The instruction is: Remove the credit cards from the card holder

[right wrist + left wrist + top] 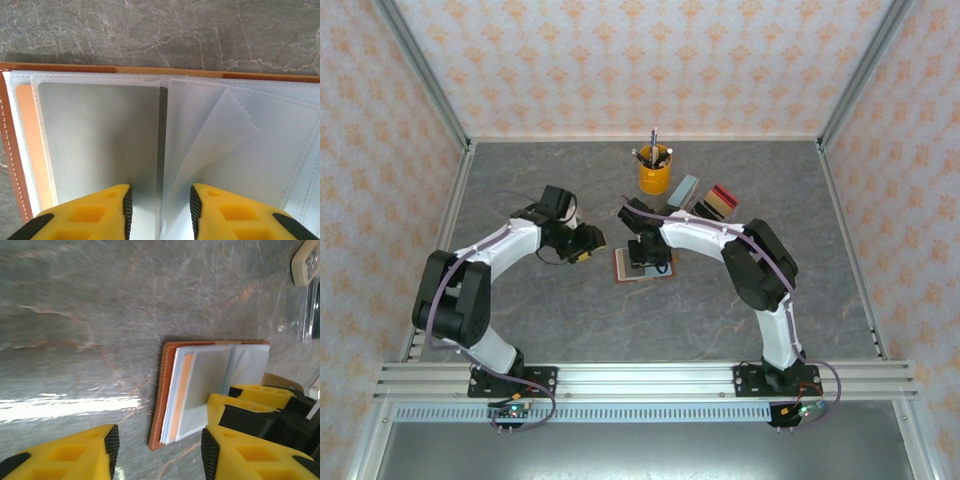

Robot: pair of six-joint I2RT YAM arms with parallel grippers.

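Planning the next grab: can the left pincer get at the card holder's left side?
Probably yes: the left pincer hovers beside the card holder, whose left side lies bare; the right pincer sits at its middle.

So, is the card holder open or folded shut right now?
Open. The card holder lies spread flat on the table, its clear sleeves fanned to both sides of the middle fold.

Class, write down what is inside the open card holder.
Clear plastic sleeves fill the card holder; one shows a grey card, an orange edge beneath. Anything in the lower sleeves is covered.
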